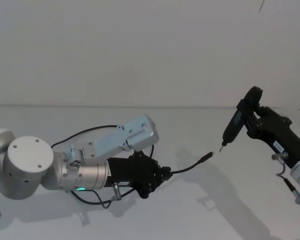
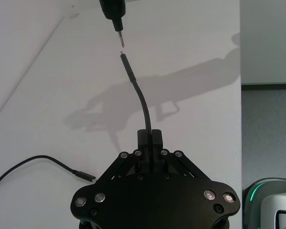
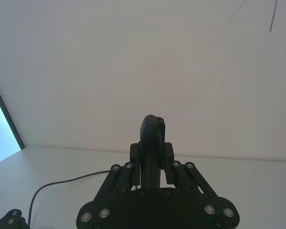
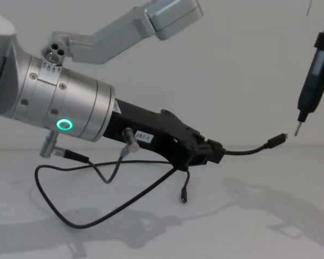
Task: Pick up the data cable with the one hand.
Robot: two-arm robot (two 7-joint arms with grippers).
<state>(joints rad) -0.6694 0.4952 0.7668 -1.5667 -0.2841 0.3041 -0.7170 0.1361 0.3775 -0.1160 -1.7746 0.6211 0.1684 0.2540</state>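
My left gripper (image 1: 163,175) is shut on the data cable (image 1: 190,166), a thin black cord. A short curved length runs forward from the fingers (image 2: 155,138) to a small plug (image 4: 278,140) held in the air. Behind the left gripper (image 4: 208,152) the cord hangs in a loose loop (image 4: 97,208) above the white table, its other plug (image 4: 183,197) dangling. My right gripper (image 1: 252,119), raised at the right, is shut on a slim black tool (image 1: 233,125). The tool's metal tip (image 2: 120,39) points at the cable's plug from a small gap.
The white table (image 1: 200,215) lies below both arms, with a plain white wall behind. In the left wrist view the table's edge (image 2: 240,95) runs beside a grey floor.
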